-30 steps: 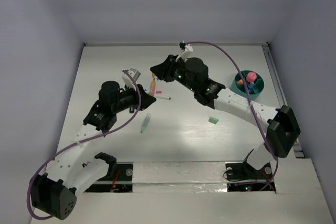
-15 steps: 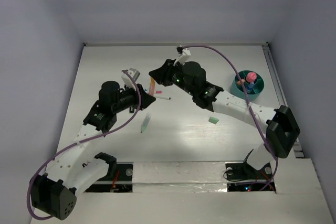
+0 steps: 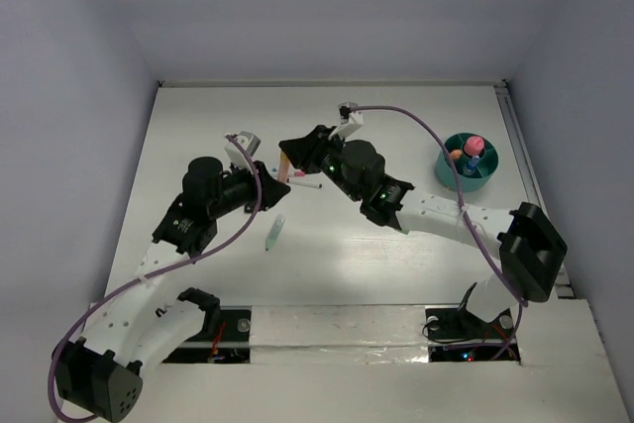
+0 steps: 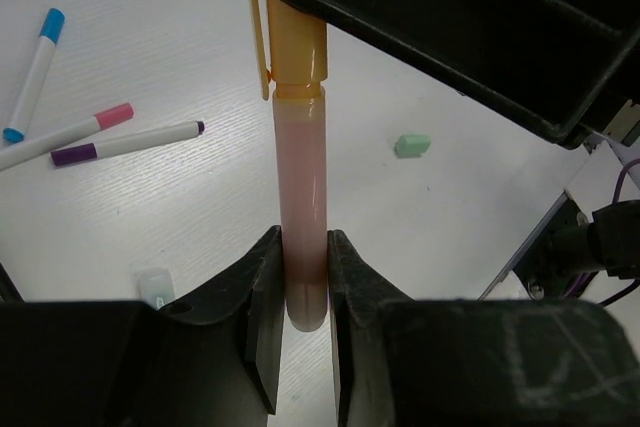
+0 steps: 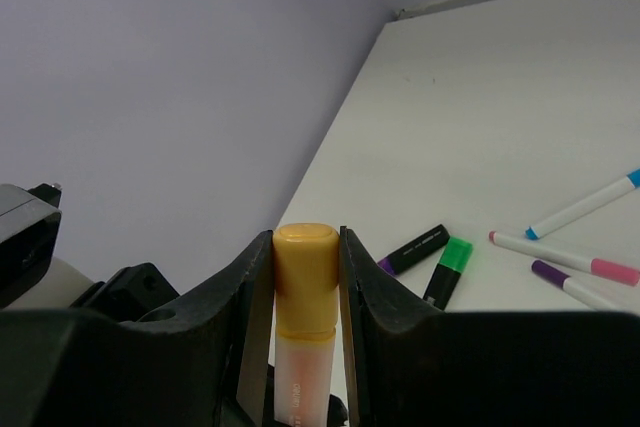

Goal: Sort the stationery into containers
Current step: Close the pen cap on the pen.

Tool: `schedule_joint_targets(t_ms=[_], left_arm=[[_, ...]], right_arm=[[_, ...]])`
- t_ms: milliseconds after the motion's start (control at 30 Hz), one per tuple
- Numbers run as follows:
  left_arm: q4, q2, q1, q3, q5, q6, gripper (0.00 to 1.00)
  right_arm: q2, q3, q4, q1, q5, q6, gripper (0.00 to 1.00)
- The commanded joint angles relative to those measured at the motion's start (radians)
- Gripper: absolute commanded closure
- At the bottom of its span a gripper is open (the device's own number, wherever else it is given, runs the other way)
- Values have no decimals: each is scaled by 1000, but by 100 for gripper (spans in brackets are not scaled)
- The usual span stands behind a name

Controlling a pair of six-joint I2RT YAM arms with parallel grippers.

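**A:** Why are both arms on one thing?

**B:** It looks like a handover, or else a cap being pulled. The left fingers are clenched on the bare end of the orange-capped pen, on its pinkish barrel. The right fingers are clenched on the cap from the opposite end. The pen is held up off the surface, left of the middle, between the two wrists.

**A:** Where should it go?

**B:** The teal holder sits well apart at the far right. A pink-topped piece and something orange are already among its dividers. The right arm is based on that side, so I'd judge it is meant to carry the pen over. I cannot tell which compartment.

**A:** Any risk?

**B:** If both arms pull, the cap may come off instead of the pen passing across.

**A:** And the setting?

**B:** Plain pale walls close in on three sides of a white, slightly glossy surface. A pale green pen lies on it near the held pen. The wrist views show a loose scatter:
- a black marker beside a green highlighter
- thin white markers capped blue, pink and purple
- a small green eraser, lying apart from the markers
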Motion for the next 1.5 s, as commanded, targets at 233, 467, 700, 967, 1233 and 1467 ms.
schedule_joint_targets(t_ms=[233, 467, 700, 967, 1233, 1467], left_arm=[[88, -31, 7, 27, -73, -11, 100], [70, -41, 7, 30, -113, -3, 100], [41, -18, 7, 39, -154, 4, 100], [45, -25, 7, 39, -156, 6, 100], [50, -45, 7, 36, -156, 7, 100], [51, -56, 17, 44, -159, 15, 100]], right_arm=[[-46, -58, 89, 69, 34, 38, 100], [-72, -51, -35, 80, -26, 51, 100], [-111, -15, -254, 80, -93, 18, 100], [-122, 38, -365, 80, -142, -33, 100], [-77, 12, -339, 80, -287, -22, 100], [-72, -99, -346, 121, -285, -24, 100]])
